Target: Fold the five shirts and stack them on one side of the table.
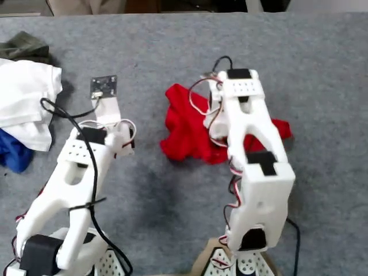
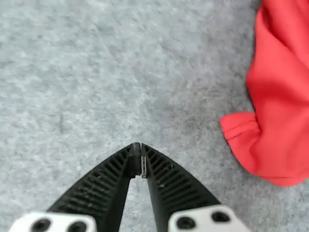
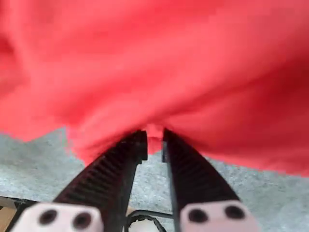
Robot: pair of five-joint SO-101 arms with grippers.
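Nearest, my left gripper [image 2: 139, 162] has its ribbed black fingers [image 2: 104, 186] pressed together on nothing, over the fuzzy gray table [image 2: 72, 72]. My right gripper [image 3: 154, 142] is closing on a small fold of the soft red shirt [image 1: 184, 123], which lies crumpled at the middle of the high view, partly under my right arm [image 1: 253, 161]. Farther, at the left edge, a white shirt [image 1: 26, 98] lies on a blue shirt [image 1: 11, 152], and a dark green shirt [image 1: 23, 46] is in the upper left corner.

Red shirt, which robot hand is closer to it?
Right. The right gripper is closing on the red shirt; the left gripper is shut over the grey table, apart from the shirt.
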